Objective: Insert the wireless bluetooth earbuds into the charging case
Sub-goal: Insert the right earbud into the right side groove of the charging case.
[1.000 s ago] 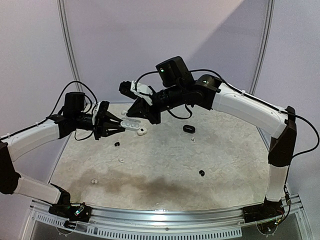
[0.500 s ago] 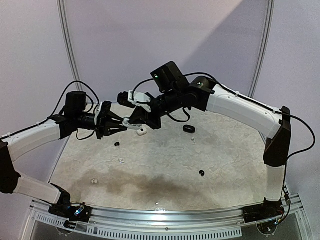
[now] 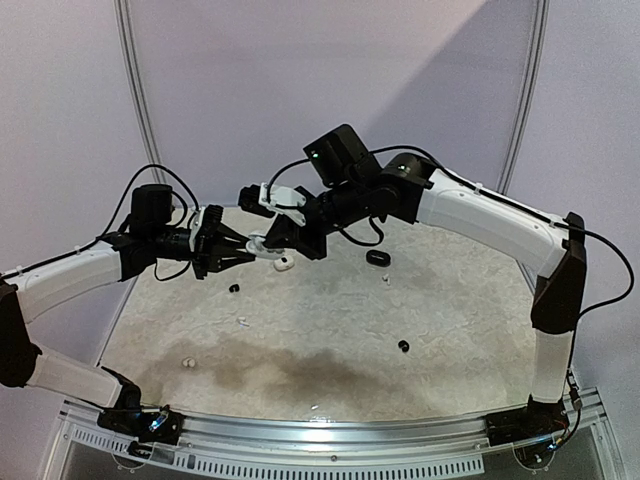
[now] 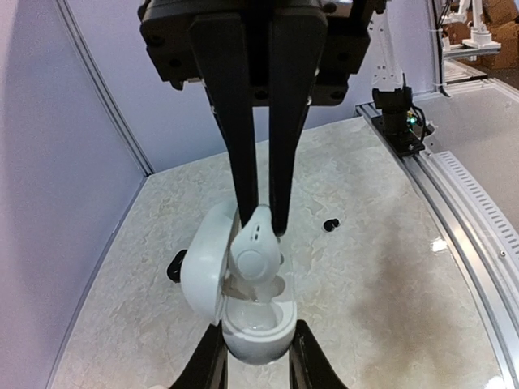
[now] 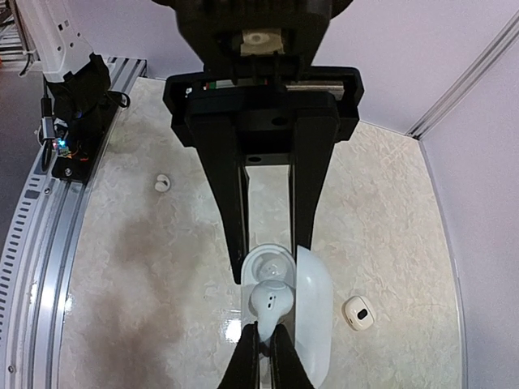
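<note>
My left gripper (image 4: pixel 258 361) is shut on the white charging case (image 4: pixel 255 328) and holds it above the table with its lid (image 4: pixel 201 263) swung open. My right gripper (image 5: pixel 265 356) is shut on the stem of a white earbud (image 5: pixel 272 298). The earbud's body (image 4: pixel 255 259) rests at the mouth of the case's far well, and the well nearer the left gripper shows bare. In the top view the two grippers meet nose to nose at the case (image 3: pixel 262 244), left gripper (image 3: pixel 240 252) on one side and right gripper (image 3: pixel 274 238) on the other.
On the table lie a small white rounded piece with a dark spot (image 5: pixel 358 312), white earbuds (image 3: pixel 187 362) (image 3: pixel 243 322), black earbuds (image 3: pixel 404 346) (image 3: pixel 234 289) and a black oval case (image 3: pixel 378 258). A rail (image 3: pixel 330 432) runs along the near edge.
My right arm has swung left and down, bringing the earbud onto the open case. The left arm has stayed almost still with the case.
</note>
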`<action>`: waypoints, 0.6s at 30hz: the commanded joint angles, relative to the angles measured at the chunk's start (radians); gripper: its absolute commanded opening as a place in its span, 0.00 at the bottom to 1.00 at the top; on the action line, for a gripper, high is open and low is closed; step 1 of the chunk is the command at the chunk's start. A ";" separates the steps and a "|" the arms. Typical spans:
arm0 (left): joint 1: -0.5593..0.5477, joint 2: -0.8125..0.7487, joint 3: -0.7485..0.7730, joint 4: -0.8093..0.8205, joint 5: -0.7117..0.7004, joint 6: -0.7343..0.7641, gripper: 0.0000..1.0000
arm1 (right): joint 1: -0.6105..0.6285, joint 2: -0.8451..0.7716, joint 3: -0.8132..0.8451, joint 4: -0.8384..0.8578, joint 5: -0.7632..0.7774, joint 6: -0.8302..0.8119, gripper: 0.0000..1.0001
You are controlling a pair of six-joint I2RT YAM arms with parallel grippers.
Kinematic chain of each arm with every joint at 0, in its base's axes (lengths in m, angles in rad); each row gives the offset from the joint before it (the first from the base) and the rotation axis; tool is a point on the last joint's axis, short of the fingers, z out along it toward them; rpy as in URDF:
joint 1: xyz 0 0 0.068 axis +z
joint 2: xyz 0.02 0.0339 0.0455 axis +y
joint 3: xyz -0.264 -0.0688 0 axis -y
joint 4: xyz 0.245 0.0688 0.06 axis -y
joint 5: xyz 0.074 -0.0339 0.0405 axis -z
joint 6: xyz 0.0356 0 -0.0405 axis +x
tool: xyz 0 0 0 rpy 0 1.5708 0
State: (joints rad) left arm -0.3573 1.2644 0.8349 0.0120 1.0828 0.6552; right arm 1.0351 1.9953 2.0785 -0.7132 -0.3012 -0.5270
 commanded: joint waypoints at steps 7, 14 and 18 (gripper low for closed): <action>-0.012 -0.001 -0.014 0.020 -0.003 0.001 0.00 | 0.007 -0.079 -0.028 -0.056 0.051 0.016 0.00; -0.013 -0.001 -0.014 0.022 0.000 -0.003 0.00 | 0.007 -0.065 -0.034 -0.096 0.068 -0.016 0.00; -0.013 -0.002 -0.013 0.022 0.004 -0.005 0.00 | 0.008 -0.058 -0.034 -0.098 0.078 -0.028 0.00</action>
State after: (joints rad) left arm -0.3580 1.2644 0.8349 0.0238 1.0828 0.6544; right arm 1.0355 1.9457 2.0598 -0.7830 -0.2447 -0.5365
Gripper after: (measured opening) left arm 0.223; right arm 0.030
